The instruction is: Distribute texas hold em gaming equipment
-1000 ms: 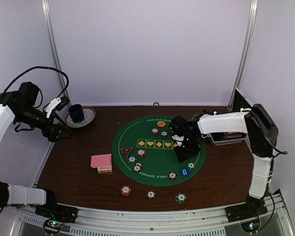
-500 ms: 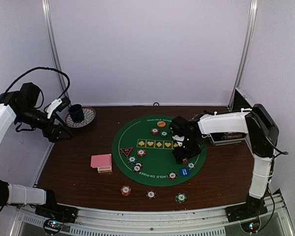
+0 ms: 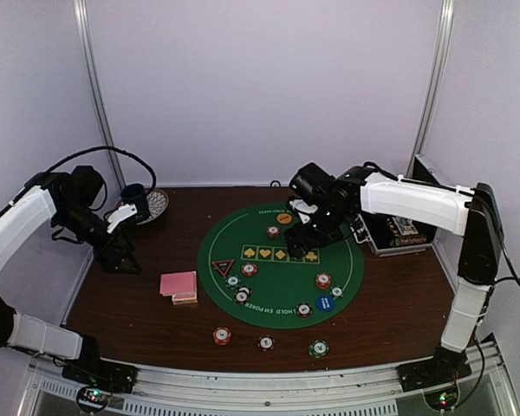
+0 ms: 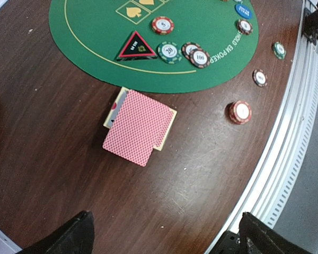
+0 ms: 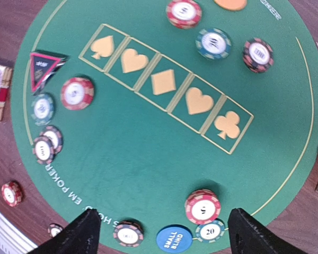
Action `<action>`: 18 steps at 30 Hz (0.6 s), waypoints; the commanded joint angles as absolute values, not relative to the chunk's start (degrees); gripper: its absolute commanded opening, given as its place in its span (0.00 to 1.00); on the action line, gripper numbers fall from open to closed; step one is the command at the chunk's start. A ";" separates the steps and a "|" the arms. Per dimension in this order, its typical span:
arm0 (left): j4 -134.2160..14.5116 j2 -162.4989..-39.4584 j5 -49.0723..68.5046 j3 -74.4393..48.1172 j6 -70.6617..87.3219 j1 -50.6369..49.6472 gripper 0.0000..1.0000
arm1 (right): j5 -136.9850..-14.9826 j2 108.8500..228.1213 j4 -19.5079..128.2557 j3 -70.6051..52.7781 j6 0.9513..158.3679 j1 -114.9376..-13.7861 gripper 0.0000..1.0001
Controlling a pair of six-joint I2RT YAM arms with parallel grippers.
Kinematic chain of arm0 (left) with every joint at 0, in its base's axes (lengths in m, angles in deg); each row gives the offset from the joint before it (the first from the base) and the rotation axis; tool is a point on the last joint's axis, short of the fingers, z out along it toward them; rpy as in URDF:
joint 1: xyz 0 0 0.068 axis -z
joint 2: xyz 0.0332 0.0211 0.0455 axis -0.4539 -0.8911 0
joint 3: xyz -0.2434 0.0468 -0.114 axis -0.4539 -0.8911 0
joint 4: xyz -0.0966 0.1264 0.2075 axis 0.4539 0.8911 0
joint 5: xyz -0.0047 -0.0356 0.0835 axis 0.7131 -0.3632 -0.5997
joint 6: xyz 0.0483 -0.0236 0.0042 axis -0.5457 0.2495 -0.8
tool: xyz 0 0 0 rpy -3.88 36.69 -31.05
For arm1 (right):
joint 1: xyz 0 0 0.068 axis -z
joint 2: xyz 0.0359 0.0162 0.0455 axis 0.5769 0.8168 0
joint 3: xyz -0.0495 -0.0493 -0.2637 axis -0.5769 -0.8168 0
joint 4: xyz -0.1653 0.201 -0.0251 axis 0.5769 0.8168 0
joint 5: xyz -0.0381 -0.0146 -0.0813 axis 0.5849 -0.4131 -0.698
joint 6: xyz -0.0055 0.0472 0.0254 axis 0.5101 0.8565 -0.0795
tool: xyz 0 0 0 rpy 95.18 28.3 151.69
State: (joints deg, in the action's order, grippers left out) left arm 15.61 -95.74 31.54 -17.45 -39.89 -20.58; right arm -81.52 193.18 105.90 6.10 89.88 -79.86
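Chips lie scattered over the round green mat and near the table's front edge. The card deck sits just off the mat's left rim. A cup stands on a plate at the far left corner. The case at the right edge is open, contents unclear. The left gripper and right gripper gape wide, holding nothing.

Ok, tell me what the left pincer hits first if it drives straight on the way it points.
The left pincer would probably meet bare tabletop first, just short of the pink-backed card deck; depth is unclear.
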 commanded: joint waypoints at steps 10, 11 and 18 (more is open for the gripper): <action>0.66 -107.87 21.99 -22.33 -47.13 -11.59 0.98 | -75.33 185.22 98.32 1.43 99.83 -82.87 1.00; -0.47 -108.60 21.47 -22.70 -47.52 -11.15 0.98 | -74.52 184.41 96.94 0.30 100.93 -82.87 0.99; -7.71 -111.72 19.97 -26.10 -50.60 -8.03 0.98 | -72.16 181.03 93.03 -4.26 105.01 -83.34 1.00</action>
